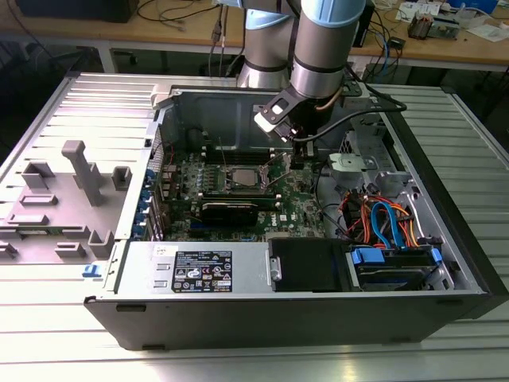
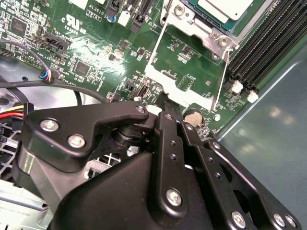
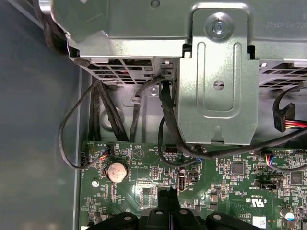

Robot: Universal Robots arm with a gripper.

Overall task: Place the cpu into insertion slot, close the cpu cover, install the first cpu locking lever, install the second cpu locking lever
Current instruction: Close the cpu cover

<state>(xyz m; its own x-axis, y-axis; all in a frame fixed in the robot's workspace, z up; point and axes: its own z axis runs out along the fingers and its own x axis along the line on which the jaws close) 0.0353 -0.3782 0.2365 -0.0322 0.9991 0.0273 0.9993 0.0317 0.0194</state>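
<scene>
Pincer [image 3: 166, 196] pressed together, empty, over the board [image 3: 230, 191] near the socketed chip [image 2: 225, 6]; chip looks light, fragile, best held by edges.

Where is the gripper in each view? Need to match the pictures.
Exterior view: gripper hangs over the green board, on the exterior view's right of the cpu.
Second wrist view: gripper in the foreground, beside the coin cell; cpu beyond.
First wrist view: gripper over the board, coin cell nearby, metal bracket beyond.
Shared landmark: the coin cell in both wrist views; the green board in all three.
</scene>
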